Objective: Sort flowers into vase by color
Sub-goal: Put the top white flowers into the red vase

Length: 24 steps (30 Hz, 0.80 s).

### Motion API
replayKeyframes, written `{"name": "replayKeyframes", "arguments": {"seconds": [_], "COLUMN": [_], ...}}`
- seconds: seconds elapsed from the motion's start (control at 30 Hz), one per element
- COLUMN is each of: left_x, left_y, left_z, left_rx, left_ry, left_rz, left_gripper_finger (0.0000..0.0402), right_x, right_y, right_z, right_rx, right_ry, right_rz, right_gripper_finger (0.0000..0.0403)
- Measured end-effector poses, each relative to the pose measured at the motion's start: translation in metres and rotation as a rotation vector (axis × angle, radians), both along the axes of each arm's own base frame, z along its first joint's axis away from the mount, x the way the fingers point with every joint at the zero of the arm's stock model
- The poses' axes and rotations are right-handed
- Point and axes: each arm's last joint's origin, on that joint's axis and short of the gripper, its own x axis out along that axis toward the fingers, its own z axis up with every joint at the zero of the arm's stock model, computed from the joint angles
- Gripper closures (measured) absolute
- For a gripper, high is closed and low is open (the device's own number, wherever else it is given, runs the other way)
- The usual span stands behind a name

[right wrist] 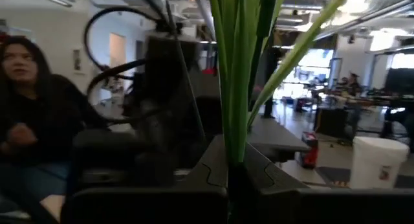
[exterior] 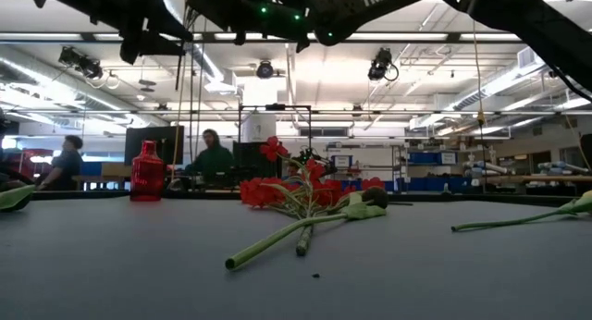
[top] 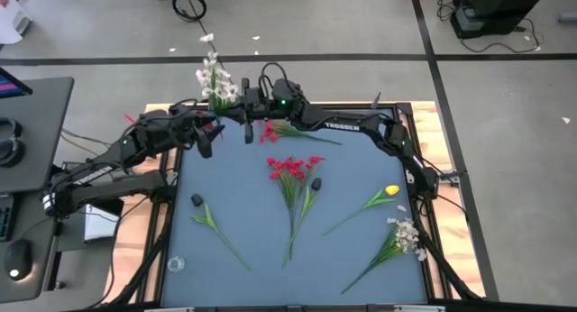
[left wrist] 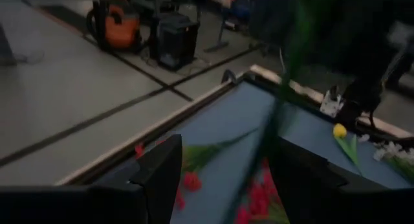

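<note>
so my right tool (top: 245, 107) is up at the far edge of the tabletop (top: 252, 204), near the far left corner, clenched on the stem of a white flower sprig (top: 214, 78). the blossoms stick out past the far edge over the floor, and in the right wrist view the green stem and leaves (right wrist: 236, 75) run straight up from between my fingers.

my left tool (top: 206, 141) is just beside it, a bit nearer the left edge, fingers spread wide and not grasping anything. in the left wrist view a blurry green stem (left wrist: 278, 107) crosses between my two dark fingers (left wrist: 162, 175), but i can't tell if it touches them.

the rest of the flowers are lying flat on the tabletop:
- a bunch of red ones (top: 292, 168) in the middle, stems pointing toward the near edge
- one more red sprig (top: 279, 128) close to the far edge, right under my right arm
- a yellow one (top: 389, 191) toward the right edge
- another white cluster (top: 406, 233) by the near right corner
- a green stem with a dark tip (top: 203, 211) toward the left edge

there's a red vase (exterior: 146, 172) standing upright, seen in the low view at the left of the far edge, and people sit in the room beyond the tabletop.
</note>
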Motion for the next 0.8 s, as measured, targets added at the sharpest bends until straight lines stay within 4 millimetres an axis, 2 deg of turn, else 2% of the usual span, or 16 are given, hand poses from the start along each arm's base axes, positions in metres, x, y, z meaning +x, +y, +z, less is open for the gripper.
{"name": "replayKeyframes", "arguments": {"seconds": [0.17, 0.27, 0.8], "left_x": [0.001, 0.0012, 0.0022], "left_y": [-0.0001, -0.0002, -0.0006], "left_z": [0.0047, 0.0048, 0.01], "left_rx": [0.04, 0.039, 0.085], "left_ry": [-0.031, -0.032, -0.068], "left_rz": [-0.023, -0.028, -0.059], "left_gripper_finger": [0.0173, 0.0192, 0.0374], "right_x": [0.0006, 0.0004, 0.0001], "right_y": [0.0007, 0.0005, -0.0006], "right_z": [-0.0019, -0.0016, -0.0023], "right_rx": [-0.005, -0.003, 0.003], "right_ry": [0.017, 0.014, 0.028], "right_rz": [0.0, 0.0, 0.003], "right_gripper_finger": [0.0393, 0.0393, 0.0393]}}
